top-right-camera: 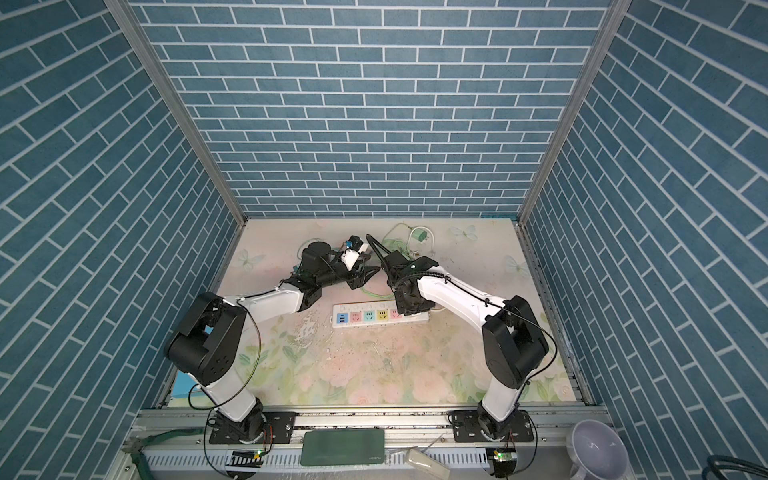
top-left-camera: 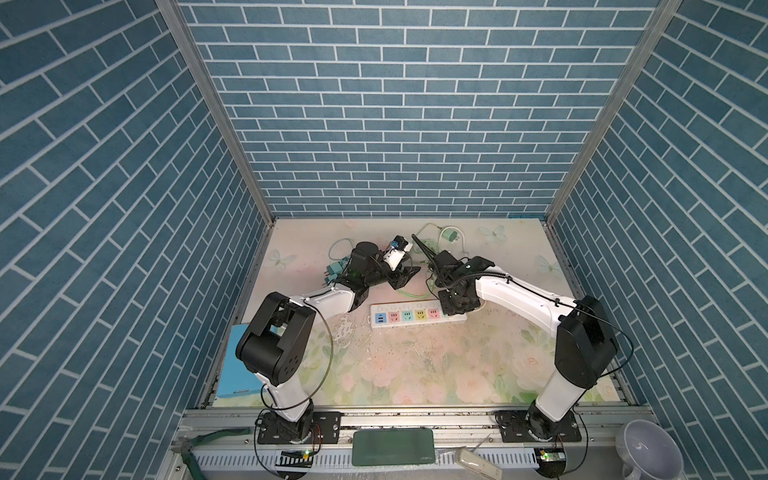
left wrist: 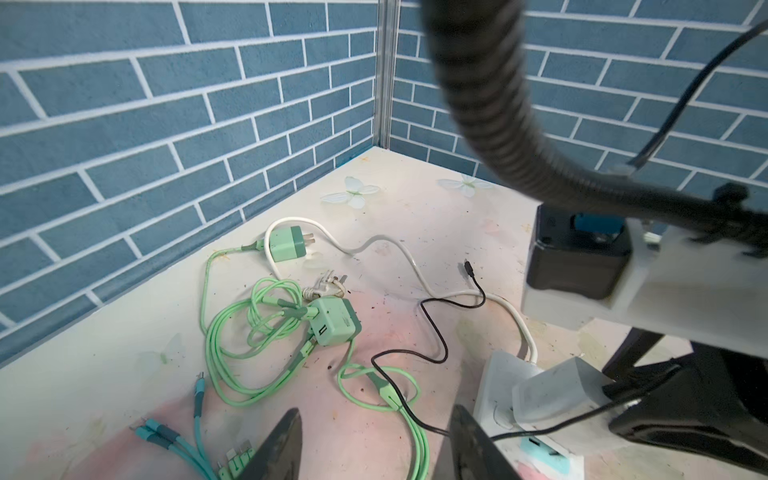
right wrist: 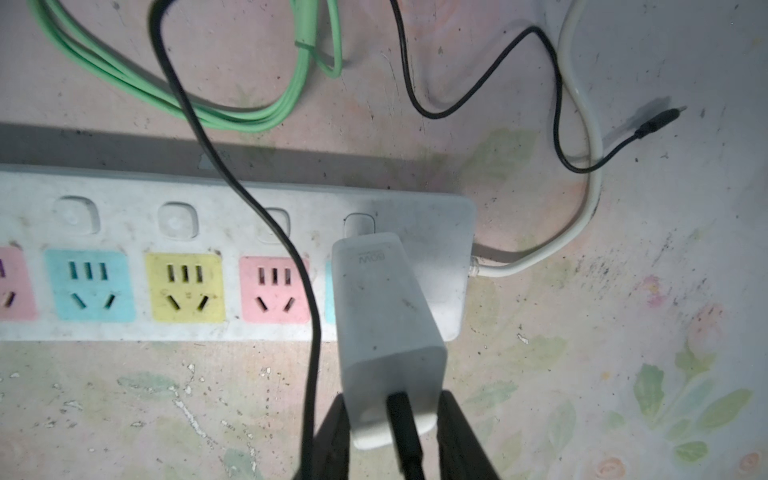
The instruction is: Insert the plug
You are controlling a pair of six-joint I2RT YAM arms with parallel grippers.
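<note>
Plug (right wrist: 388,332) | axis near-upright, nose down on strip (right wrist: 124,195) | R fingers (right wrist: 461,440) grip

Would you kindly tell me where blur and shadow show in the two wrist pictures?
Left wrist view: the black corrugated hose near the lens is blurred, the mint-green cube charger sharp. Right wrist view: a dark shadow band runs along the button side of the white power strip; the right pincer gripping the white charger block looks soft.

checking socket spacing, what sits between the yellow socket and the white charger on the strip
In the right wrist view, one pink socket lies between the yellow socket and the charger, with a black cable crossing its edge.
</note>
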